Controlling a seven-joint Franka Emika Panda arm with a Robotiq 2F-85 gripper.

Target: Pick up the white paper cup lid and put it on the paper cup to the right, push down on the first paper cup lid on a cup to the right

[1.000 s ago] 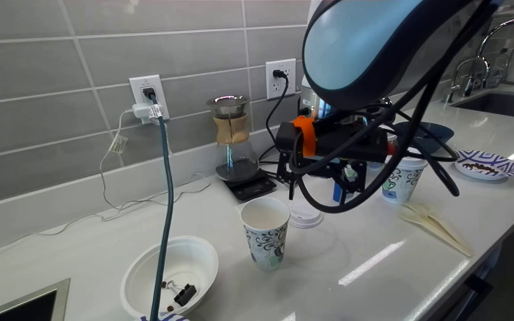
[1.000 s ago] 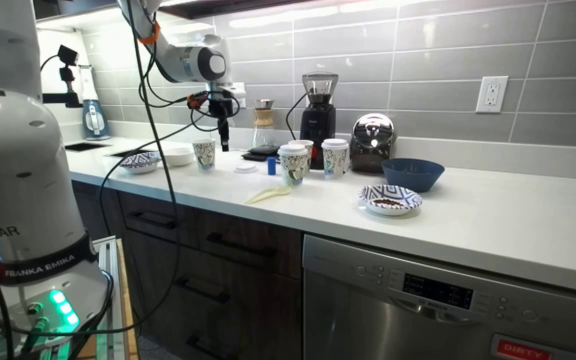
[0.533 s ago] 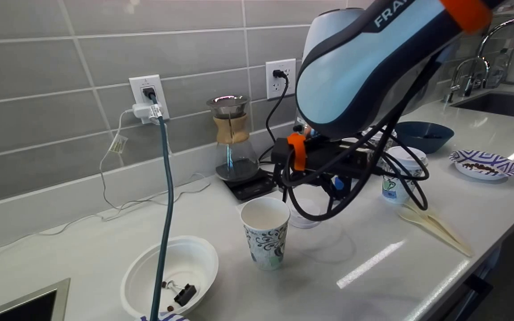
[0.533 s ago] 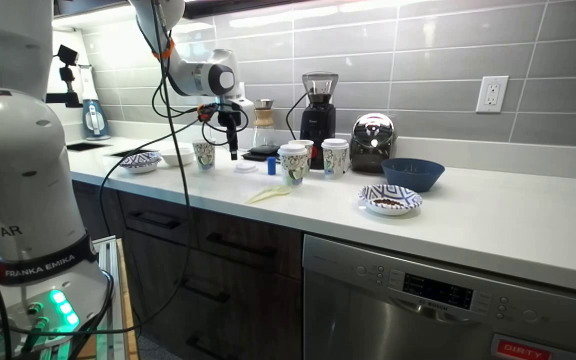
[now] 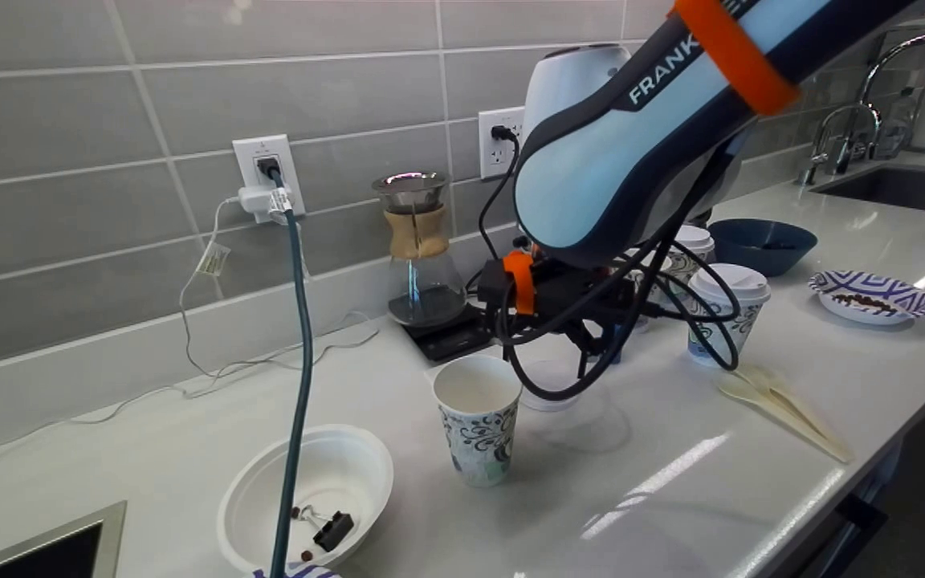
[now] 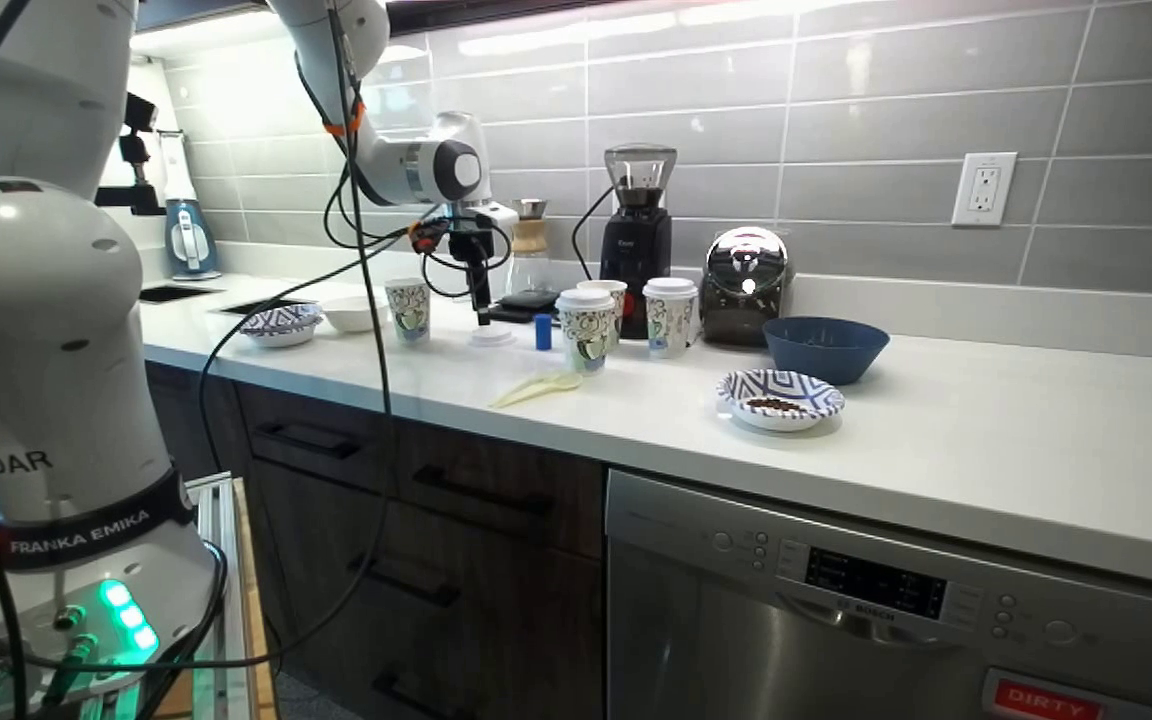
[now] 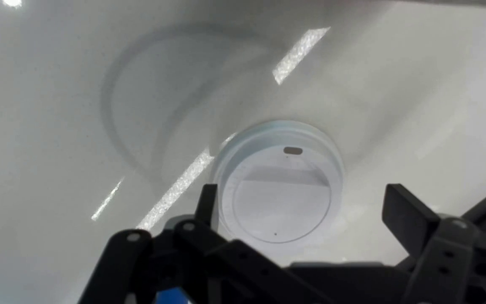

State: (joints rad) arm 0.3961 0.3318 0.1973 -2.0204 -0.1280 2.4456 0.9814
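Note:
The white paper cup lid point(image 7: 281, 198) lies flat on the counter, its sip hole facing up. It also shows in both exterior views point(image 5: 549, 373) point(image 6: 492, 338). My gripper point(image 7: 304, 207) is open, with its fingers on either side of the lid. In the wrist view one finger point(image 7: 206, 202) is close by the lid's left edge; the other stands apart from its right edge. In the exterior views the gripper point(image 5: 545, 361) is low, its tips point(image 6: 483, 317) at or just above the lid. An open paper cup point(image 5: 478, 441) with swirl print stands beside the lid.
Lidded printed cups point(image 6: 586, 335) point(image 6: 671, 320) stand near a blue cylinder point(image 6: 543, 332) and spoons point(image 6: 538, 387). A glass carafe point(image 5: 422, 281) sits on a black scale point(image 5: 446, 337) behind the lid. A white bowl point(image 5: 246, 498) is beside the open cup. Loose cables hang from the wrist.
My gripper has come down and moved over the lid, staying open. In an exterior view it moved right and down. The lid and cups have not moved.

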